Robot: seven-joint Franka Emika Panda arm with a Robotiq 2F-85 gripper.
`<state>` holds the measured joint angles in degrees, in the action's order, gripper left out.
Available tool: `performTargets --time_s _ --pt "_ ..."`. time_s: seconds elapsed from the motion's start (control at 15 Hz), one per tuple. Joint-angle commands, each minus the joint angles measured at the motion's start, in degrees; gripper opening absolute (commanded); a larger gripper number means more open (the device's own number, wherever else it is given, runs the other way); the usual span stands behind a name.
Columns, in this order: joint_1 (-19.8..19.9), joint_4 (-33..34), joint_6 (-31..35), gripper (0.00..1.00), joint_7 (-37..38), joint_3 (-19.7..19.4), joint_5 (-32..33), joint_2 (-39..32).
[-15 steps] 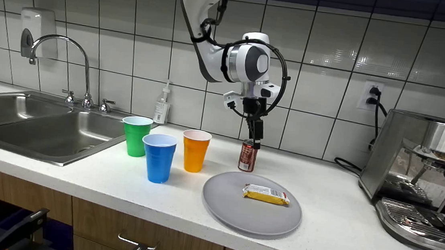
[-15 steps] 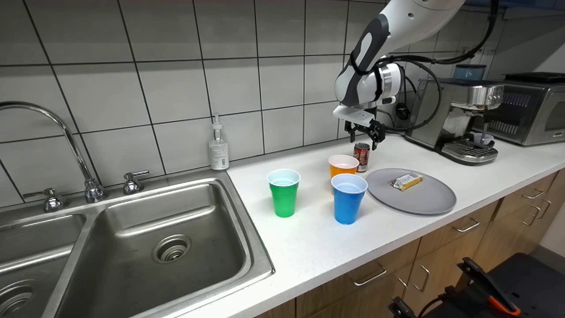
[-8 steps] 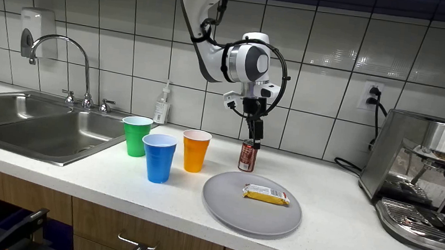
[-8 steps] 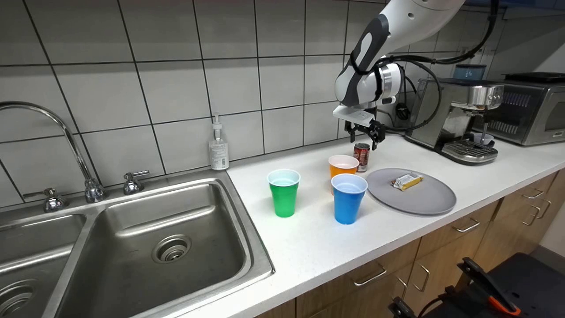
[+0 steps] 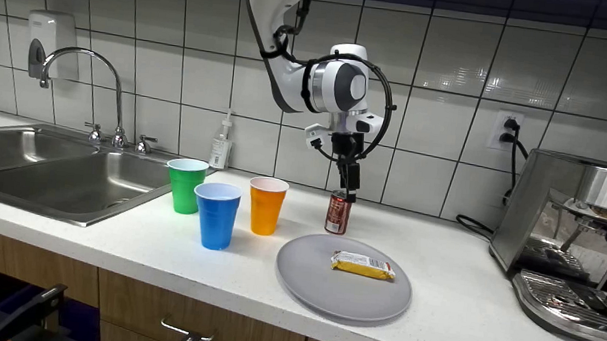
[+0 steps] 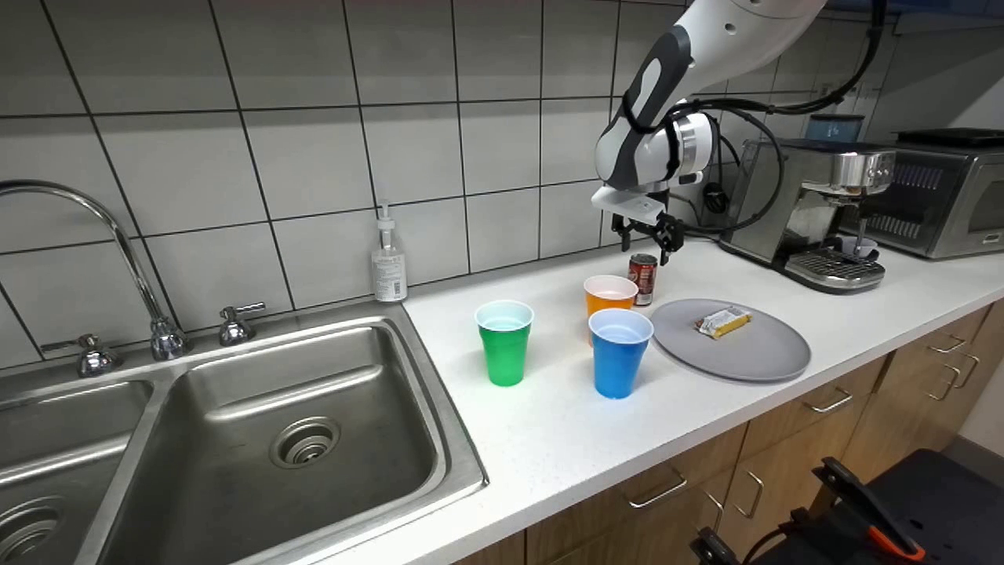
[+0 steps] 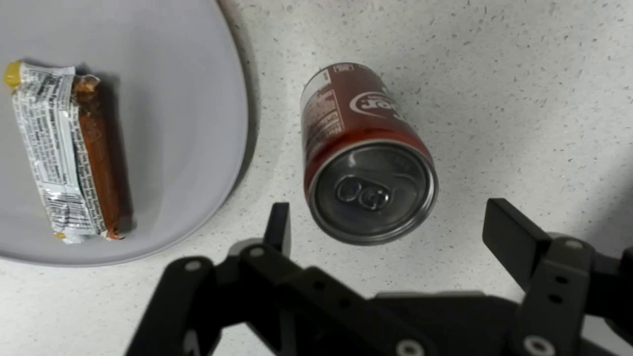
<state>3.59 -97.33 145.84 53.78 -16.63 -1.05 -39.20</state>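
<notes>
Pincer (image 7: 388, 228) stands wide open, gripping nothing. It points down at a red drink can (image 7: 353, 116), its tips close to the can's top. Wrist view: the can's lid, pull tab visible, shows between the two fingers (image 7: 512, 242), with a strip of counter (image 5: 454, 271) showing on either side. Can upright on the counter, near the tiled wall (image 5: 439, 127).

Gray plate (image 7: 198, 123): just beside the can, on the side toward the counter's front edge; plate and can are apart. A wrapped snack bar (image 7: 59, 158), yellow and white, lies on it, printed face up.

Orange cup (image 5: 266, 211), blue cup (image 5: 216, 220) and green cup (image 5: 184, 190) all stand upright, mouths up. Orange is nearest to the can, blue closer to the front edge, green closest to the sink (image 6: 455, 447).

Pump bottle (image 6: 389, 271) stands near the wall by the sink's corner. Espresso machine (image 6: 804, 180) sits well apart from the can, on the far side of it from the sink; an oven (image 6: 961, 196) stands beyond the machine in an exterior view.
</notes>
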Motion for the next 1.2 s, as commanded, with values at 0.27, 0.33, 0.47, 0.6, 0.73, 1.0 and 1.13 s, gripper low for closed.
performTargets --time_s 0.27,0.33,0.47,0.6,0.73,1.0,1.13 --pt "1.6 -1.8 2.9 1.00 -6.7 1.0 -0.3 2.6" --pt "1.7 -2.1 3.5 1.00 -8.2 1.0 -0.2 3.0" --pt "2.1 -3.0 4.4 1.00 -11.4 1.0 0.0 3.8" --pt "2.2 -3.7 5.0 1.00 -14.1 0.7 0.0 4.6" --pt "3.0 -4.9 5.5 1.00 -17.5 1.2 -0.6 5.8" --pt "4.1 -8.4 6.2 1.00 -25.8 1.5 -0.8 8.9" --pt "4.6 -10.0 6.0 1.00 -29.2 1.5 -1.2 10.3"
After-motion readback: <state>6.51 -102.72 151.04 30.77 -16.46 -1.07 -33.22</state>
